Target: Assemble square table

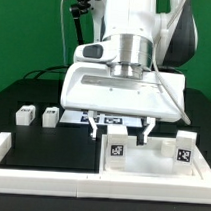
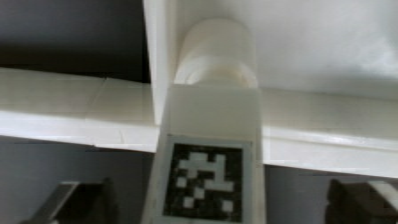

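Hand (image 1: pixel 122 132) hangs wide open, straight over a leg (image 1: pixel 118 147) that stands upright on the top (image 1: pixel 155 176). In the wrist view its two dark fingers (image 2: pixel 80 200) flank that leg (image 2: pixel 210 175) with a clear gap on each side (neither pad touches it), so nothing is held. The leg's black-and-white tag faces the wrist camera, and its rounded far end lies against the top's white rim (image 2: pixel 71 100). Whether the end sits in a corner hole cannot be told.

The top lies on the black table (image 1: pixel 42 140), toward the exterior view's right and near the front edge. The leg under the hand is at the top's left end as the exterior view shows it. A second leg (image 1: pixel 181 150) stands upright near the right end, its tag facing the camera, well apart from the first.

Two more legs (image 1: pixel 37 116) rest on the table at the exterior view's left, just beside each other and well apart from the top. The white rail (image 1: pixel 45 176) runs along the front of the table on that side and turns back at its left end. The marker board (image 1: pixel 111 121) lies flat behind the hand, partly hidden by it. The white arm (image 1: pixel 132 35) fills the middle of the exterior view.
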Available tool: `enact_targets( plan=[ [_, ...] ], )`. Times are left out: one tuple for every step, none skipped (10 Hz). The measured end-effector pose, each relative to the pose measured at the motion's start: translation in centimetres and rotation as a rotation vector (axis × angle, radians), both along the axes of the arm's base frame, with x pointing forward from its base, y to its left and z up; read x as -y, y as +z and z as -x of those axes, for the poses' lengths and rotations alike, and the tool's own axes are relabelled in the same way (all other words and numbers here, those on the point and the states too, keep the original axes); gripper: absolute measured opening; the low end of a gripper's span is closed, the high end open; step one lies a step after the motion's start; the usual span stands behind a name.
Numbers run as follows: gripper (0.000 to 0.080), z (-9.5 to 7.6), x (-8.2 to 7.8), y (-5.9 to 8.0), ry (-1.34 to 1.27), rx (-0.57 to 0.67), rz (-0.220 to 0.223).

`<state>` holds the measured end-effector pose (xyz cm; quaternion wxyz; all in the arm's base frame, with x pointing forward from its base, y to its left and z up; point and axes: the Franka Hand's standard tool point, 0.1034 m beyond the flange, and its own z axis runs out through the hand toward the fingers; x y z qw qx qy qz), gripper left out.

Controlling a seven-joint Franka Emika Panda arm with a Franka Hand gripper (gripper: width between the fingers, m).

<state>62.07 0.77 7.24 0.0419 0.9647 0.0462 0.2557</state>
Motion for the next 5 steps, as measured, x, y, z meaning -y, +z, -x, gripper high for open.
enact_targets(
  plan=[
    [0.0638, 0.0, 0.0, -0.01, 0.0, 0.0, 0.0],
    [0.0647, 0.01, 0.0, -0.01, 0.0, 0.0, 0.0],
    [0.0647, 0.01, 0.0, -0.01, 0.0, 0.0, 0.0],
    [0.0649, 0.01, 0.0, -0.01, 0.0, 0.0, 0.0],
    [0.0649, 0.01, 0.01, -0.01, 0.0, 0.0, 0.0]
  ],
)
